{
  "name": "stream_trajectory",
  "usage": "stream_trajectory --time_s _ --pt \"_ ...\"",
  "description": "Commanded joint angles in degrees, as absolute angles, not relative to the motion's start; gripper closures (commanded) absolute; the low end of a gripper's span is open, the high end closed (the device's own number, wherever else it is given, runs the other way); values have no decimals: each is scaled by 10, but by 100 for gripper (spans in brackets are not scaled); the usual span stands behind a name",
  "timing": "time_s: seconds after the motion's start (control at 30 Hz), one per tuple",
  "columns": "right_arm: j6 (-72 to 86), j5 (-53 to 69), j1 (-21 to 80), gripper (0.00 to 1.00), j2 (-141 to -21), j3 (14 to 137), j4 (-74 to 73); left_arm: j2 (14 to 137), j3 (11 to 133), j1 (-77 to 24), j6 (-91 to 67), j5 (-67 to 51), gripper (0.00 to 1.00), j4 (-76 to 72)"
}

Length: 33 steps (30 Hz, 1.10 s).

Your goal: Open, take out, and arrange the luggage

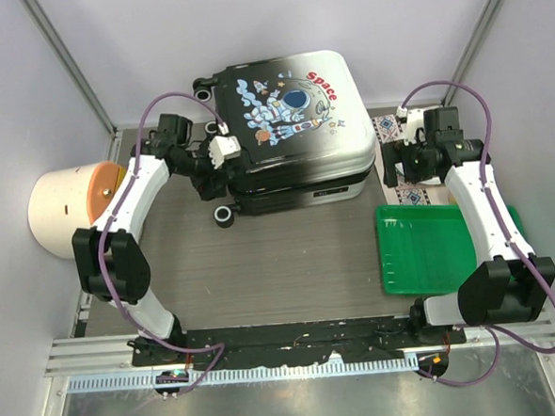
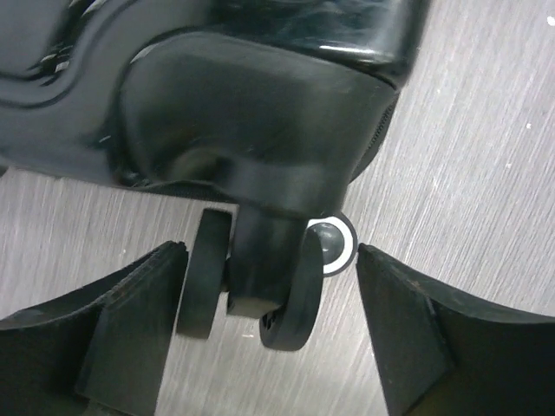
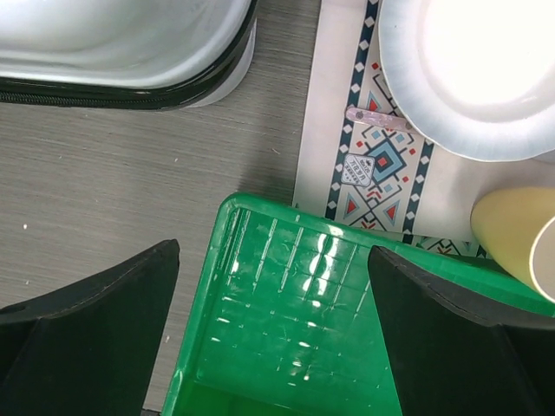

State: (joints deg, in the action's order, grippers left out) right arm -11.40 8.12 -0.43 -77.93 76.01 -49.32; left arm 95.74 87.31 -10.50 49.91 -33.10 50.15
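Grey wood-grain table (image 1: pixel 290 264), walled in white on three sides: we see two robot arms reaching in from the near edge. At far left, a cream cylindrical bin (image 1: pixel 61 216) lies at the table's border, its orange lid turned toward the arms. The left arm bends in toward the luggage (image 1: pixel 291 113), which lies flat and closed at the far middle of the table, with the astronaut print and red "Space" lettering facing up and its wheels on the left side. The left pincer (image 2: pixel 270 260) sits well above the table at that side. In its wrist view the jaws stand well apart with a black twin caster wheel (image 2: pixel 286 290) between them, each finger just beside the wheel. We cannot tell whether either finger touches it, and we see no firm grip. Right of the case, a patterned mat (image 3: pixel 364 165) lies on the table, carrying a pale round dish (image 3: pixel 468 78), a small pink stick (image 3: pixel 377 119) and a yellowish cylinder (image 3: pixel 520 234). A green plastic tray (image 1: pixel 426 251) sits at the near right, its far corner lapping over the mat. The right pincer (image 3: pixel 273 260) hangs above that corner, its jaws spread wide and holding nothing.
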Motion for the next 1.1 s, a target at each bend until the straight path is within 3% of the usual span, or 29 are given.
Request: stream_trajectory --time_s 0.0,0.07,0.1,0.2,0.47,0.53,0.57,0.6,0.63,0.67,0.77,0.87,1.07 --pt "-98 62 -1 5 -752 741 -490 966 872 -122 583 -376 34 529" --pt "-91 57 -1 6 -749 735 -490 955 867 -127 578 -389 50 544" --pt "-89 55 -1 6 -746 732 -490 947 861 -132 573 -394 67 545" --pt "-63 34 -1 7 -737 718 -480 895 818 -142 519 -394 100 509" --pt "12 47 -2 12 -736 672 -464 682 645 -251 289 -327 100 394" --pt "23 48 -2 14 -742 668 -456 658 606 -331 192 -239 100 339" --pt "25 50 -2 19 -751 667 -453 647 599 -352 157 -215 98 323" --pt "27 54 -2 23 -758 668 -447 644 599 -359 124 -215 60 310" --pt "28 67 -2 26 -765 671 -445 642 610 -353 82 -244 37 315" --pt "27 75 -2 34 -781 678 -445 638 620 -345 75 -247 3 326" --pt "36 98 -2 53 -804 693 -438 624 684 -301 76 -254 0 387" --pt "51 123 0 67 -833 700 -429 601 750 -212 49 -344 0 430" --pt "62 122 45 69 -909 741 -397 618 780 -54 -45 -272 1 359"
